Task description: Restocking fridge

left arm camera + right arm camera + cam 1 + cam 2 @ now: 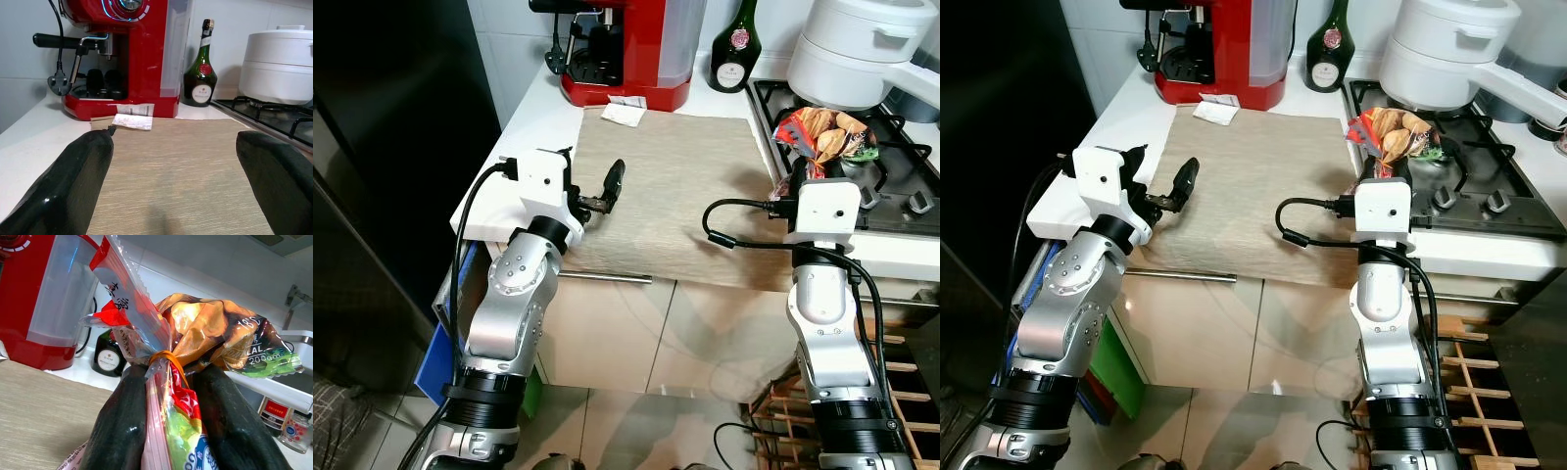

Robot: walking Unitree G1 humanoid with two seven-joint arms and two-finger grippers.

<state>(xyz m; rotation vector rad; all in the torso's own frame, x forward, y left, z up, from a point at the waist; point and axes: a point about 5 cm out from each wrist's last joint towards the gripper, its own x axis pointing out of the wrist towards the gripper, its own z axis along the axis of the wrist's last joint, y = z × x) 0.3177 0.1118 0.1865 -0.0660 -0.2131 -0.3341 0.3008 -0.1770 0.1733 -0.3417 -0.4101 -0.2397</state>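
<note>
Scene: a kitchen worktop with a beige woven mat [675, 186] between a red espresso machine [626, 54] and a gas hob [891, 181].

Right gripper [178, 431]: its two long black fingers are clamped on the gathered neck of a crinkly, brightly printed plastic snack bag tied with an orange rubber band [822, 137]; the bag's body bunches beyond the fingertips, in line with the fingers.

Where the bag is: at the right edge of the mat beside the hob, directly ahead of the right wrist, well apart from the left arm.

Left gripper [597, 191]: fingers spread wide, nothing between them, hovering over the mat's left part and pointing toward the espresso machine.

Background: a dark green glass bottle [736, 49] and a white lidded cooker [862, 49] stand at the wall.

Judgement: the right arm has the bag in hand; carrying it to the fridge seems the likely next step, with the dark unit to the robot's left as the probable goal.
</note>
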